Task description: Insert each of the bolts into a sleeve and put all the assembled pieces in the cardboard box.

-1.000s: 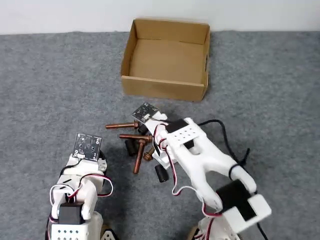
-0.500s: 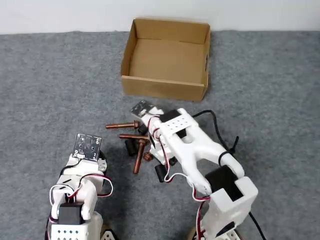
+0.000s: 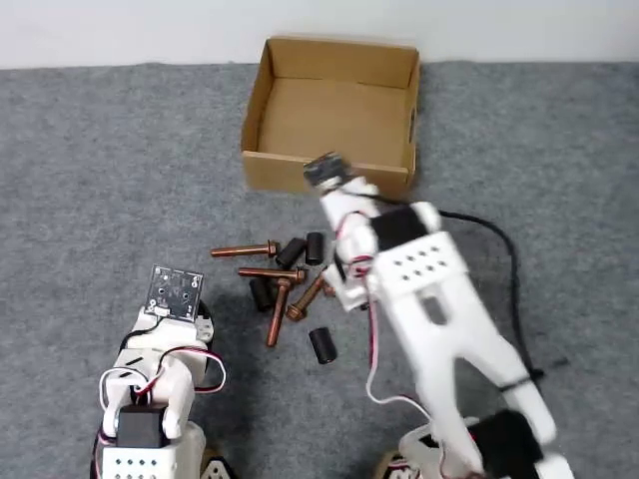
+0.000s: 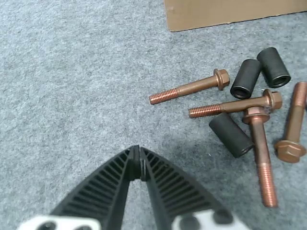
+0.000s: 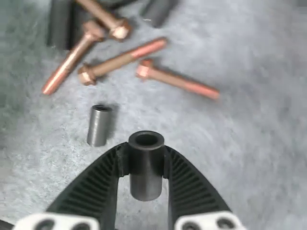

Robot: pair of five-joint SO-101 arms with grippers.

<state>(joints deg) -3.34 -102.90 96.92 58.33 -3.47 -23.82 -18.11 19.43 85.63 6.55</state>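
Right tool (image 5: pixel 145 160) is part open, its ribbed fingers clamped on both sides of a black sleeve (image 5: pixel 146 182), which stands upright between them with the open end toward my wrist camera. Left tool (image 4: pixel 138 160) is closed, tips touching, nothing in it, hovering over bare grey desk (image 4: pixel 72 72) just beside the pile. From my left wrist I see four copper bolts (image 4: pixel 189 87) lying flat and loose on the desk, two of them crossing at the heads. Three sleeves (image 4: pixel 231 135) are mixed in with them: two side by side nearer the box, one lying between two bolts. From above, a lone sleeve (image 3: pixel 321 344) lies apart from the pile on the side nearer my arms. My right arm (image 3: pixel 429 289) stretches alongside the pile, with its wrist camera just in front of the near wall of the cardboard box (image 3: pixel 255 110). That box sits on the desk just beyond the pile, open top up.
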